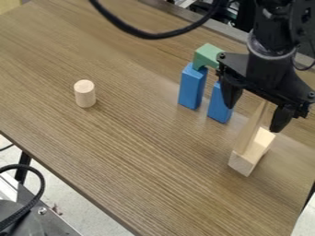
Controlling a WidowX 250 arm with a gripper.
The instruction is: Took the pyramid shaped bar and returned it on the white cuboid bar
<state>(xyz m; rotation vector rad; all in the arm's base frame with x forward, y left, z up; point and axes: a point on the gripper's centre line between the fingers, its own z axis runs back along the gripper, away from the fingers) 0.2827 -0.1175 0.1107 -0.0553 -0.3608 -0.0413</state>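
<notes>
Progress: in the camera view, the pyramid bar stands on the white bar, so the placing looks done or all but done. Whether this is the return or the start, before the bar is taken, one moment cannot settle. If it is the return, only backing the gripper away seems left; if not, the whole lift and return remain.
Pyramid bar: right of centre, below the gripper, on end with a slight lean towards the upper right, its top reaching up between the fingers.
White bar: lower right, lying on the table under the pyramid bar, its pale upper face bare at the far end.
Arm: enters at the upper right corner and hangs down over the right side, wrist above the pyramid bar.
Gripper: black, pointing down, one finger to the left of the pyramid bar and the other to its right and lower in the frame.
Jaws: spread wide, with gaps visible beside the bar; they do not appear to grip it.
Blue blocks: two upright, left of the gripper; the nearer finger overlaps the right one.
Green block: on top of the left blue one, partly hidden by the gripper.
Cylinder: upright at the left.
</notes>
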